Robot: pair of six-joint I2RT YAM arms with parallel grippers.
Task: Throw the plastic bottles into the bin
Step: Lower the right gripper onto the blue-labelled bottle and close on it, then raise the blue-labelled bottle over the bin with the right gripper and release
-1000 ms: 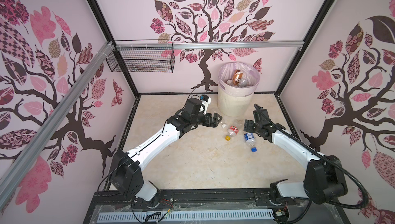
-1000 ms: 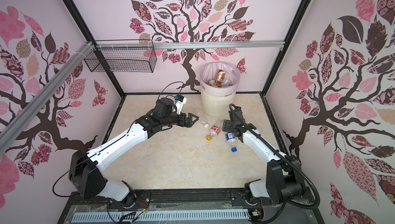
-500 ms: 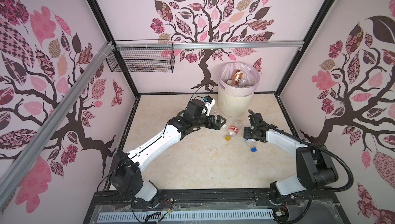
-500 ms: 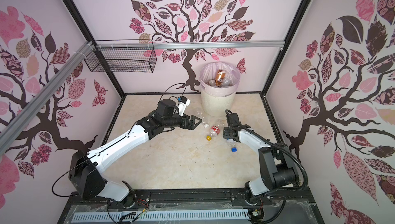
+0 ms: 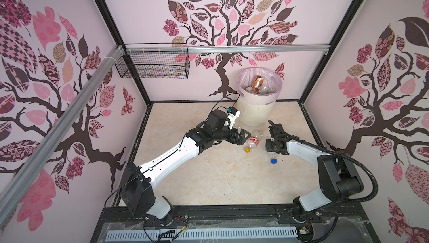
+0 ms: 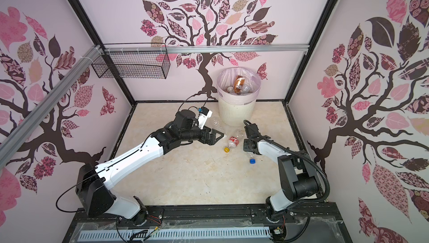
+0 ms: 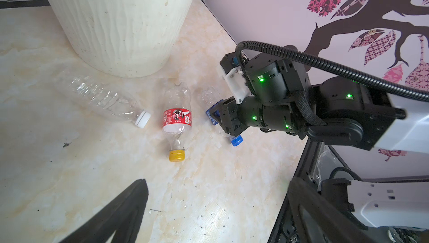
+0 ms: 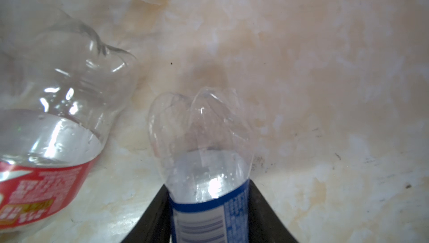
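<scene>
Near floor (image 5: 220,179) open; bin (image 5: 255,114) and bottles (image 7: 177,123) crowd far side.

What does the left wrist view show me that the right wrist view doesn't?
Left wrist only: the bin, a white-capped clear bottle, the yellow cap and blue cap, and the right tool from outside. Right wrist only: its fingers against both sides of the blue-labelled bottle. Both: that bottle beside the red-labelled bottle.
</scene>
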